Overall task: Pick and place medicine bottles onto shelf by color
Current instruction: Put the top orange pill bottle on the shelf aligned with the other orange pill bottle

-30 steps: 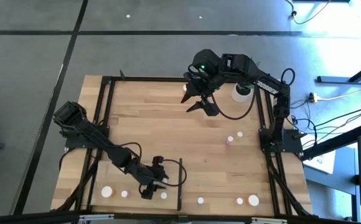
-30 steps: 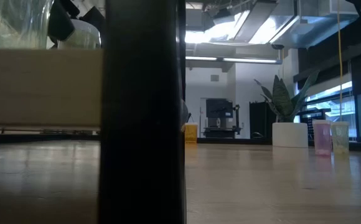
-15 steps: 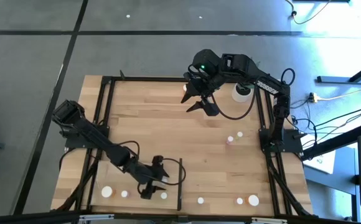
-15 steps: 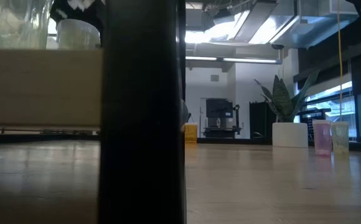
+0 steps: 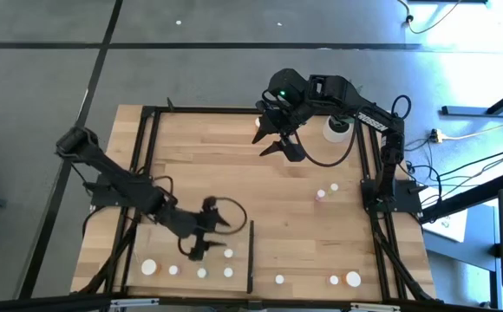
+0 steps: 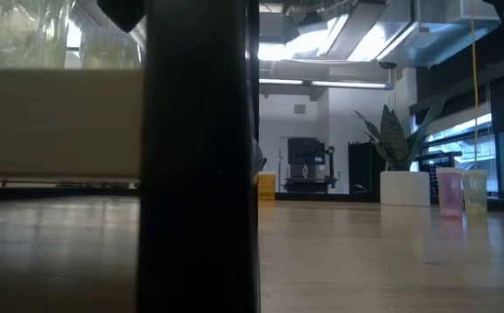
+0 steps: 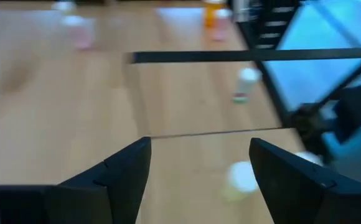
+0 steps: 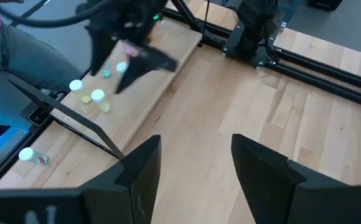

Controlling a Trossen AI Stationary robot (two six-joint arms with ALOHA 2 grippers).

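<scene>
My left gripper (image 5: 201, 239) is open and empty, dark wedge fingers (image 7: 126, 171) spread above the shelf (image 5: 191, 251), a pale plank panel with a thin black strip on one short edge. White-capped bottles (image 5: 201, 272) stand in a row on it. My right gripper (image 5: 277, 141) hangs open at the far side.
</scene>
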